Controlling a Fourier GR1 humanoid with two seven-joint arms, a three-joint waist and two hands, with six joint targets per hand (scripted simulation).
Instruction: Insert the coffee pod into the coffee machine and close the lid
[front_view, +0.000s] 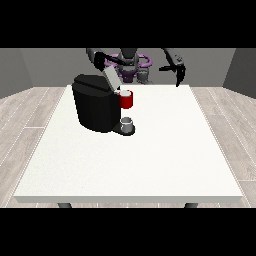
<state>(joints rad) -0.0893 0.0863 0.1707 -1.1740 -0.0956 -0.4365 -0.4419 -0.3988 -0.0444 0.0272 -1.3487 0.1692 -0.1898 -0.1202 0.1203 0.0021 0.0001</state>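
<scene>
my hand at the view's left (100, 60) by the raised lid (112, 79), fingers unreadable; coffee machine (95, 102) near surface's (150, 165) far left corner. risk: lid closed crooked.

Above the coffee machine (95, 105) shows the robot hand at the view's left.

The coffee machine (96, 102) stands on the table (150, 160), left of centre.

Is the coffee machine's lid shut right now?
No, the lid stands tilted up above the black coffee machine, with a red thing at the machine showing beside it.
</scene>
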